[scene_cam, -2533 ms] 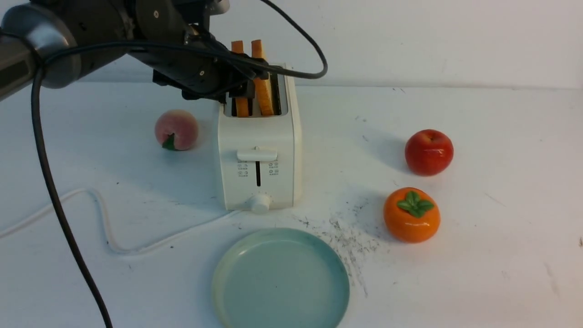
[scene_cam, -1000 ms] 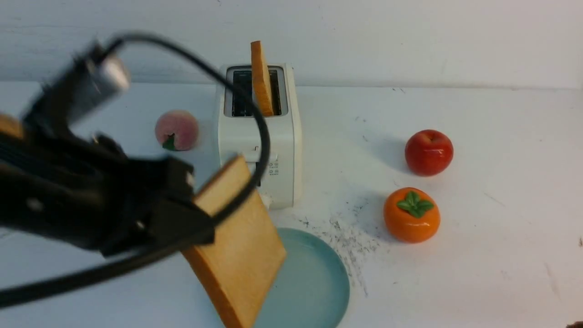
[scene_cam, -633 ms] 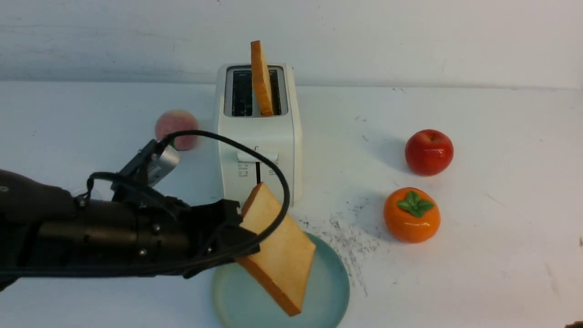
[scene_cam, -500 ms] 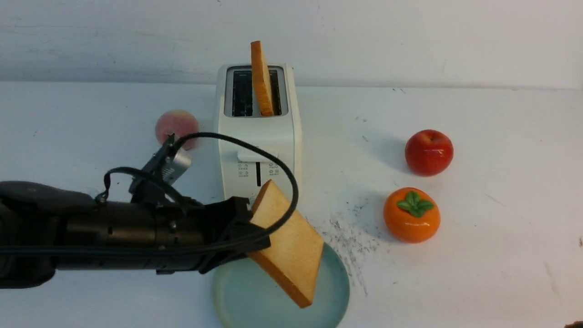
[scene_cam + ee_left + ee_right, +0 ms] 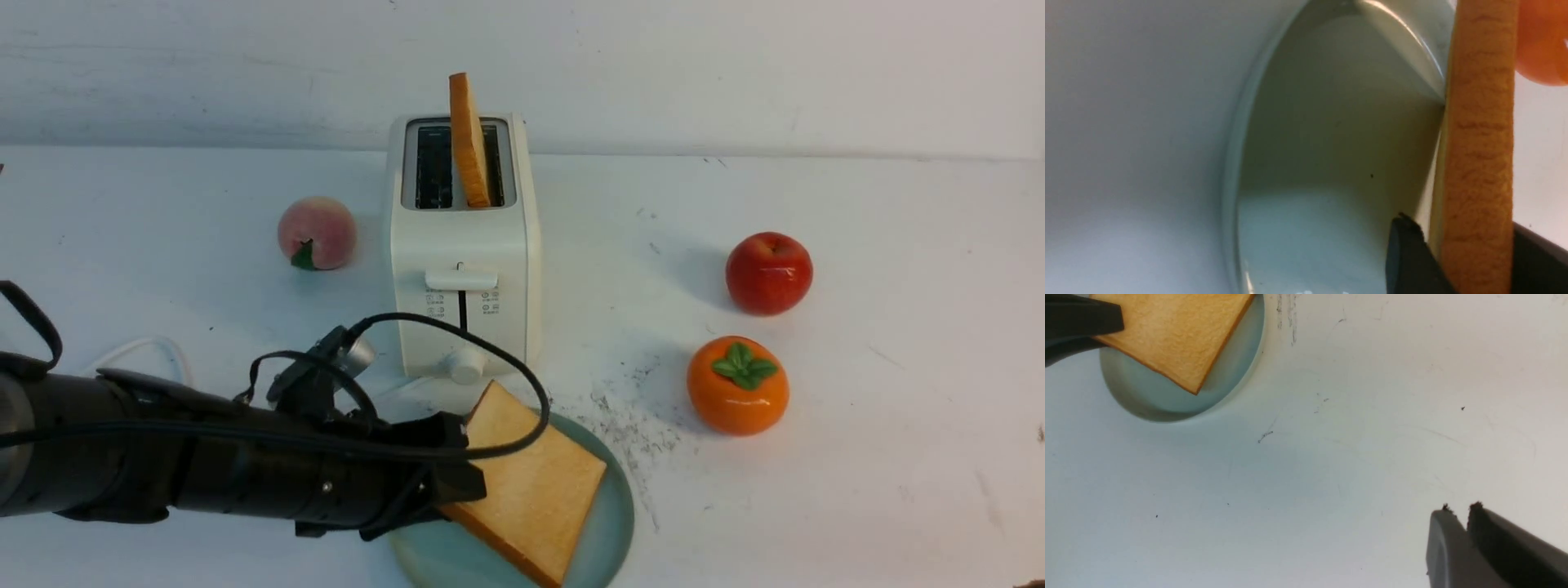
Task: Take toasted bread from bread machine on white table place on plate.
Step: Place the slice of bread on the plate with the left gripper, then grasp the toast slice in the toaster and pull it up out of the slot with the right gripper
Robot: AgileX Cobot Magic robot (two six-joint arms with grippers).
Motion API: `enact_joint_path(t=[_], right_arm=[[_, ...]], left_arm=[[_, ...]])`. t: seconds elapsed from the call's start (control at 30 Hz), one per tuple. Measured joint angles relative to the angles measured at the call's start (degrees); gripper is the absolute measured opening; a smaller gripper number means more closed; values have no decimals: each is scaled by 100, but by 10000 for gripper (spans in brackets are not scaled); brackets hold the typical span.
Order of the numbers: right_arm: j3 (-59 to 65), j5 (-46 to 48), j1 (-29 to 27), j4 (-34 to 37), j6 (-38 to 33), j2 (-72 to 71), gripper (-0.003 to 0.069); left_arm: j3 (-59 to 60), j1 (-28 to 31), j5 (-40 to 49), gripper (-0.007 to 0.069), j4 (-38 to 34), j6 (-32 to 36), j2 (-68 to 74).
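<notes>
The left gripper is held low over the tabletop, reaching in from the left at the left edge of the plate. A toast slice is seen between its two black fingers, taken at the left corner. In the left wrist view the crust edge runs straight between the fingers, yet whether they press on it or stand just clear of it cannot be told. The slice is laid across the plate with its pale golden face up. It appears slightly tilted, the gripper side perhaps a little raised. Its far corner is pushed past the rim toward the bread machine. A black cable is looped from the arm over that corner.

The bread machine is set just behind the plate, with its lever and knob turned to the camera. A second slice is left standing upright in the right slot, and the left slot is shown empty. A white cord is trailed off to the left.

A peach is placed left of the bread machine. A red apple and an orange fruit are placed well to the right.

The right gripper is kept apart over bare tabletop, its fingers drawn almost together with nothing between them.
</notes>
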Motion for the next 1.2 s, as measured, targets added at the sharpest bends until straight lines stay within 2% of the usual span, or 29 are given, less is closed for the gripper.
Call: enact_joint_path(t=[0.03,0.07,0.1,0.17,0.3,0.5,0.67,0.8,0.83,0.9,0.93,1.03,1.13,1.2], right_arm=[[0,13,0,0,0,0,78],[0,77,0,0,0,0,80],[0,77,0,0,0,0,80],[0,259,0,0,0,0,83],[0,418,0,0,0,0,86],[0,426,0,0,-6,0,92],[0,347,0,162,-397,0,95],[-38,186,0,1087,-1245,93,96],[-109,207,0,1427,-1476,190,95],[-331,319,0,1961,-1835,486,76],[-424,369,0,2095,-1905,598,70],[-984,533,37,2442,-2350,1200,12],[-1815,538,344,2325,-2462,1803,1],[-2394,515,767,2097,-2285,2175,1]], left_arm=[[0,0,-24,301,14,0,0],[-6,0,-233,358,154,0,-5],[-6,0,-261,365,172,0,-5],[-6,0,-552,440,411,0,-35],[-43,0,-694,499,897,0,-211],[-149,0,-699,497,1525,-133,-840],[-167,0,-727,446,2134,-525,-1595],[-167,0,-663,288,2872,-2257,-2269],[-172,0,-555,230,3093,-2894,-2393],[-269,0,3,132,3767,-3854,-2518],[-324,0,142,113,4014,-4114,-2538],[-749,0,1308,-6,5287,-5095,-2568],[-1438,0,2397,-14,6729,-6129,-2568],[-1817,0,2691,-14,7528,-6611,-2581]])
